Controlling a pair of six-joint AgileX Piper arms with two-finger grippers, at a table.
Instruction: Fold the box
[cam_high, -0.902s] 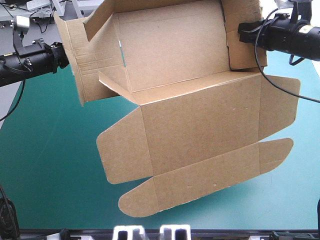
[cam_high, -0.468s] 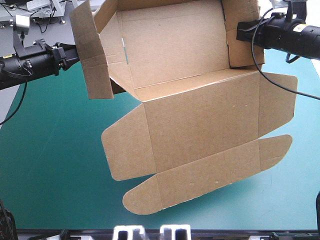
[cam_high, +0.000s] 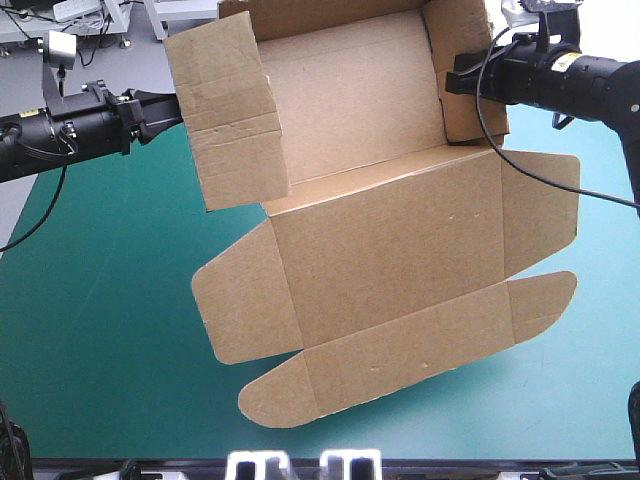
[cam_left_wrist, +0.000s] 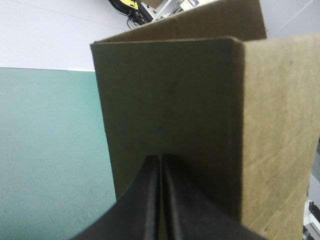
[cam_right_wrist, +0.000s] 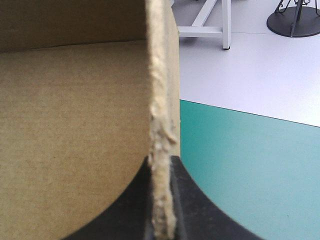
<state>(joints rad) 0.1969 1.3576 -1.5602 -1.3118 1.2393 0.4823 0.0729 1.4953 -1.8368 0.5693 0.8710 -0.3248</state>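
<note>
One grip: left pincer (cam_left_wrist: 160, 158) shut on nothing, right pincer (cam_right_wrist: 161, 161) clamps brown box (cam_high: 385, 250) side wall.

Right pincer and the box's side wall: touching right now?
Touching. The right wrist view shows the right pincer shut on the box: its fingers press both faces of the wall's raw edge, with no gap.

Between left hand (cam_high: 176, 106) and right hand (cam_high: 449, 83), the box (cam_high: 380, 250)
</note>
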